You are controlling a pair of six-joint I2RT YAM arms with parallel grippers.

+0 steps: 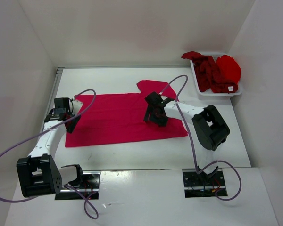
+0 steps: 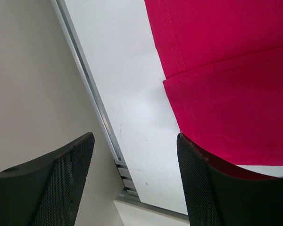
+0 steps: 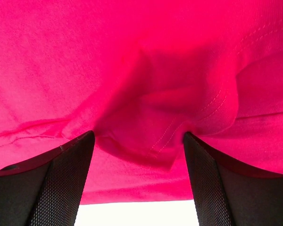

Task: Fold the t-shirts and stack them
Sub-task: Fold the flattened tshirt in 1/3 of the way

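A pinkish-crimson t-shirt lies spread flat across the middle of the table. My left gripper is open at the shirt's left edge; in the left wrist view its right finger hovers above the hemmed cloth while the gap shows bare table. My right gripper is open and pressed down on the shirt's right part, with a bunched fold of stitched cloth between its fingers. Two more t-shirts, dark maroon and bright red, lie heaped in the basket.
A white mesh basket stands at the back right, near the wall. A metal rail runs along the table's left edge beside the white side wall. Purple cables loop over both arms.
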